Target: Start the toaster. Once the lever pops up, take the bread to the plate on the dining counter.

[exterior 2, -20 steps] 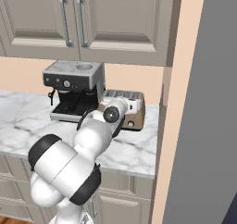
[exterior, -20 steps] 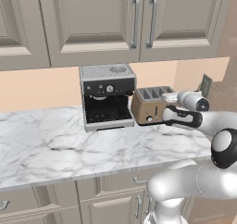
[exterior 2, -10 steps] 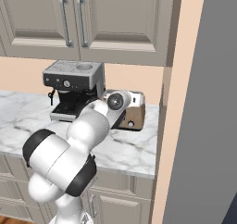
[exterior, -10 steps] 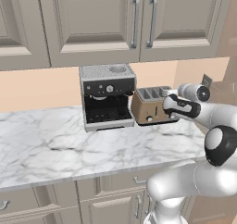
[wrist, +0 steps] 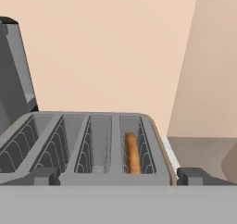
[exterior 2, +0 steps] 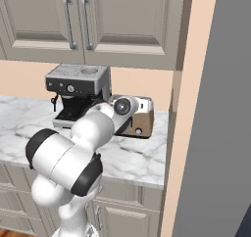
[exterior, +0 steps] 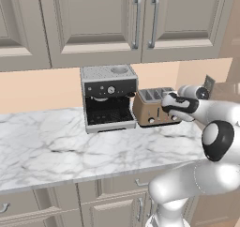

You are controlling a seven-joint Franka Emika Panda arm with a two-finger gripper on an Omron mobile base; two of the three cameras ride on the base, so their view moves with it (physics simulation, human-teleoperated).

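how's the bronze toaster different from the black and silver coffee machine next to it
The bronze-brown metal toaster is low and wide; the black-and-silver coffee machine stands about twice as tall. The toaster's silver top has open slots, one holding a brown-crusted bread slice; the coffee machine's top is flat with a round recess. Both sit on the marble worktop against the wall.

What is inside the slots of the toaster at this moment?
In the hand view, the toaster has four slots. The bread stands in the rightmost one; the others look empty. Its lower part is hidden in the slot.
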